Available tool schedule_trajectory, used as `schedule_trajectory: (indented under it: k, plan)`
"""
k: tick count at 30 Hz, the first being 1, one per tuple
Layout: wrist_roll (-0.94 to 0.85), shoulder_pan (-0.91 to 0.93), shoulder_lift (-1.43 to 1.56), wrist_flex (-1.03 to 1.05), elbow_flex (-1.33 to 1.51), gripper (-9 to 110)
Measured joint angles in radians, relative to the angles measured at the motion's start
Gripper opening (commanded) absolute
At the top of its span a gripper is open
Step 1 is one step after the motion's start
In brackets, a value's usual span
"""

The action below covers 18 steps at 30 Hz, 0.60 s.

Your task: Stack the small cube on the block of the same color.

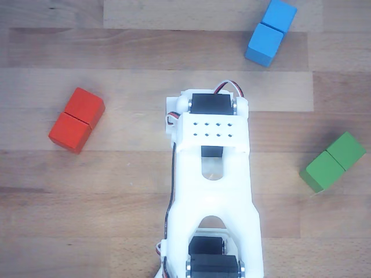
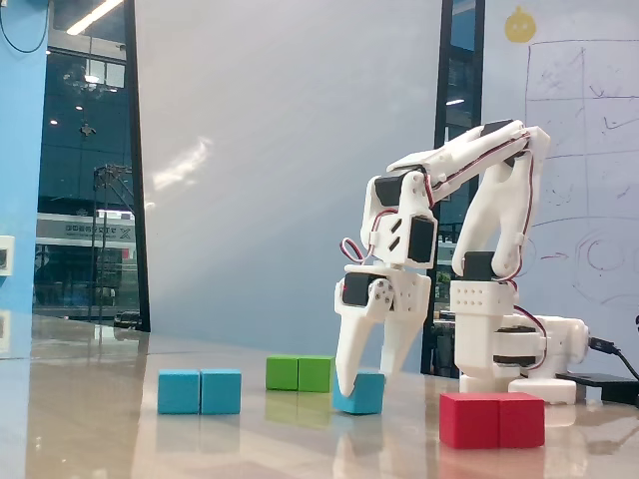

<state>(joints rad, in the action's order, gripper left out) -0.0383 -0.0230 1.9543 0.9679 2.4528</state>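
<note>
Gripper point(image 2: 363, 384) down at table, fingers astride small cube point(image 2: 361, 394); grip uncertain. Block point(image 2: 200, 391) well left, apart.

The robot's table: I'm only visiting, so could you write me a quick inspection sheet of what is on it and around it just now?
Surface: pale wooden table, glossy in the fixed view.
Job's things: small cube on the table, not yet stacked; blue block lying apart, to its left in the fixed view.
Clutter: green block behind; red block in front of the arm's base.
Grippers: gripper lowered, fingers either side of the small cube; contact cannot be told.
Cables: thin wires looped along the arm; a dark cable by the base.
Surroundings: whiteboard with drawings, a window at left.
</note>
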Motion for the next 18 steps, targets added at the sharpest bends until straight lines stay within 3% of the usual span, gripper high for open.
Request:
schedule_trajectory:
  k: [7,18]
  plan:
    - [0.0,0.0,-0.002,0.086,-0.084,7]
    - [0.0,0.0,-0.014,0.364,-0.526,10]
